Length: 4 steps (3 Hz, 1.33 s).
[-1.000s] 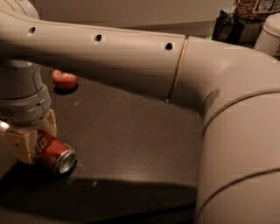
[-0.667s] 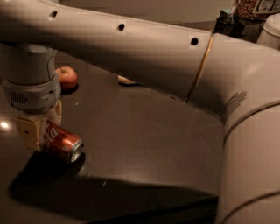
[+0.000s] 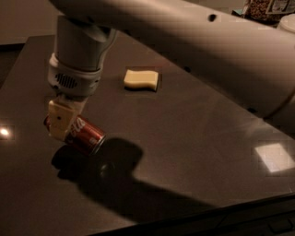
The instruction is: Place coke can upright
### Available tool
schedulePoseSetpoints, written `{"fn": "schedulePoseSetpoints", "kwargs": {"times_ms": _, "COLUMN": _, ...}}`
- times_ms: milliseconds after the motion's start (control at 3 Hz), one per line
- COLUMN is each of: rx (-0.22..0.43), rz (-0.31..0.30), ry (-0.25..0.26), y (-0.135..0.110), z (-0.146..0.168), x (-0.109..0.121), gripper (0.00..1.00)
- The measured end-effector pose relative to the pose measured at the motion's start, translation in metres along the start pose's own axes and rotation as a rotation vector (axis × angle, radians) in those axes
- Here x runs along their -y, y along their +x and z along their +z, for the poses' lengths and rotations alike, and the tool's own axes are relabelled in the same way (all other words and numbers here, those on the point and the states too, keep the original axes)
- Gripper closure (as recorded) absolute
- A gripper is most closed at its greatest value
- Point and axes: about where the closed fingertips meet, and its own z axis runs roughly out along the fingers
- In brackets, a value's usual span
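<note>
The red coke can (image 3: 86, 136) lies on its side, tilted, with a silver end pointing down to the right. My gripper (image 3: 62, 120) hangs from the arm's wrist at the left and is shut on the can's left part. One cream finger (image 3: 60, 119) covers that end. The can is held a little above the dark table (image 3: 184, 138), and its shadow falls below and to the right.
A pale yellow sponge (image 3: 141, 79) lies on the table behind the can. My big arm crosses the top and right of the view. A jar (image 3: 265, 8) and a white container (image 3: 288, 20) stand at the far right corner. The table's front edge runs along the bottom right.
The gripper with the can has moved right and up off the table. The apple behind the wrist no longer shows, and the yellow sponge has come into full view.
</note>
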Motion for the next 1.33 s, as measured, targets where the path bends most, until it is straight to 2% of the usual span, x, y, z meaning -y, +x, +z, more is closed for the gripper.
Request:
{"fn": "schedulePoseSetpoints", "kwargs": {"times_ms": 667, "rx": 0.356, "rz": -0.103, "ry": -0.066, "y": 0.018, "z": -0.042, "x": 0.005, "gripper": 1.00}}
{"fn": "schedulePoseSetpoints", "kwargs": {"times_ms": 1333, "rx": 0.637, "rz": -0.225, "ry": -0.063, "y": 0.031, "z": -0.059, "x": 0.002, "gripper": 1.00}}
